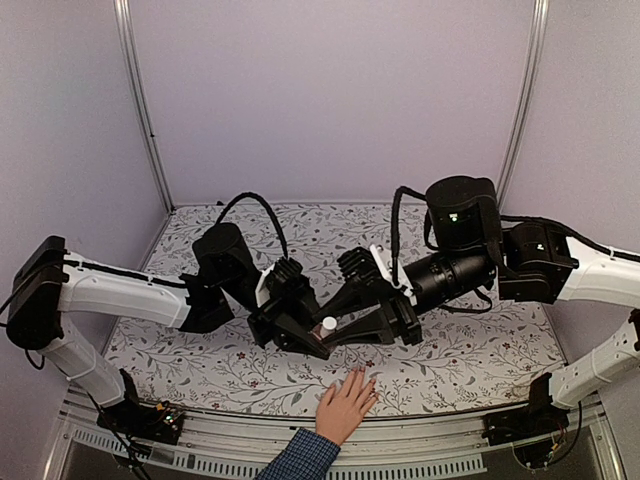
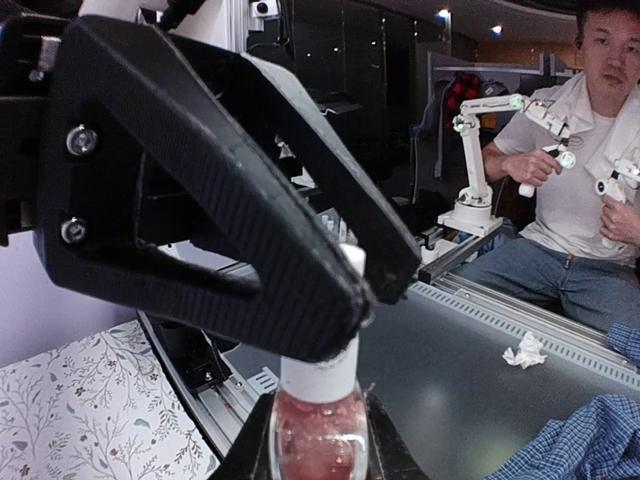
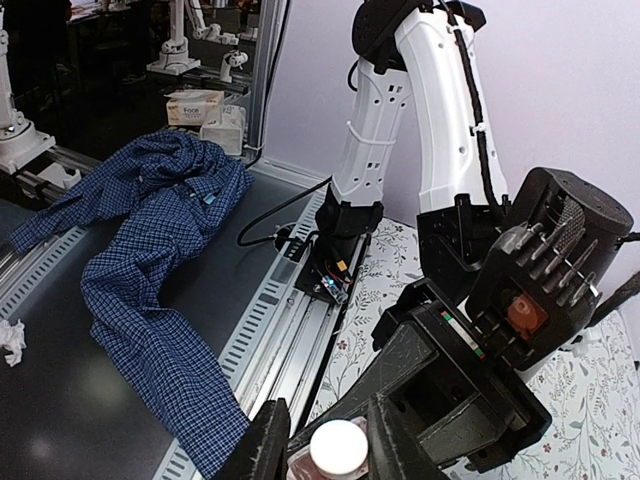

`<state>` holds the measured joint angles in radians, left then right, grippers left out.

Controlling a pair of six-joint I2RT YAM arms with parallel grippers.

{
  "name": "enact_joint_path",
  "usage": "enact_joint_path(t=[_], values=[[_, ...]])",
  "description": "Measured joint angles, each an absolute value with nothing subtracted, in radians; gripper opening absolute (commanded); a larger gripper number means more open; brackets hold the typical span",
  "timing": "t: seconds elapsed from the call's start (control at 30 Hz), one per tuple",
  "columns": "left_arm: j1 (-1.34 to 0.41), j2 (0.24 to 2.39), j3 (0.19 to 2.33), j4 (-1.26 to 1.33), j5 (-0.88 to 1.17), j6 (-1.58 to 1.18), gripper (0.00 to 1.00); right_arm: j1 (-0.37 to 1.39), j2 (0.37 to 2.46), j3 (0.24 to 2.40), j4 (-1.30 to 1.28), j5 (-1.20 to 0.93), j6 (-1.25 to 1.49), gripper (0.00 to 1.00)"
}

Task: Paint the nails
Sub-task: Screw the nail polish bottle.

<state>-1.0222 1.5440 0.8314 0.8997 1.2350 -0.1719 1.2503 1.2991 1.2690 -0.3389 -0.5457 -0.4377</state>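
A small pink bottle with a white cap hangs above the flowered table, and my left gripper is shut on its glass body. My right gripper reaches in from the right and straddles the cap. One finger lies against the cap and a narrow gap shows on the other side. A light-skinned hand with a blue checked cuff lies flat at the table's near edge, just below the bottle. Its nails are too small to make out.
Blue checked cloth drapes over the dark surface beyond the aluminium rail. A crumpled tissue lies on that surface. A seated person holds hand controllers. Both arms crowd the table's middle.
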Motion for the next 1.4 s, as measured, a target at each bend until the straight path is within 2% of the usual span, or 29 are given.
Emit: enact_joint_path(t=[0.27, 0.47, 0.8, 0.9, 1.4], values=[[-1.025, 1.544, 0.831, 0.898, 1.234, -0.169, 0.00, 1.251, 1.299, 1.269, -0.336, -0.547, -0.441, 0.12], [-1.021, 1.526, 0.828, 0.874, 1.208, -0.149, 0.00, 1.250, 1.299, 1.269, -0.329, -0.543, -0.434, 0.07], [-1.010, 1.438, 0.780, 0.849, 1.095, -0.130, 0.00, 1.250, 1.301, 1.269, -0.273, -0.499, -0.405, 0.04], [-1.004, 1.416, 0.761, 0.845, 1.050, -0.117, 0.00, 1.250, 1.305, 1.269, -0.260, -0.472, -0.391, 0.00], [-0.992, 1.339, 0.666, 0.879, 0.693, -0.071, 0.00, 1.209, 1.322, 1.268, -0.200, -0.296, -0.249, 0.00]])
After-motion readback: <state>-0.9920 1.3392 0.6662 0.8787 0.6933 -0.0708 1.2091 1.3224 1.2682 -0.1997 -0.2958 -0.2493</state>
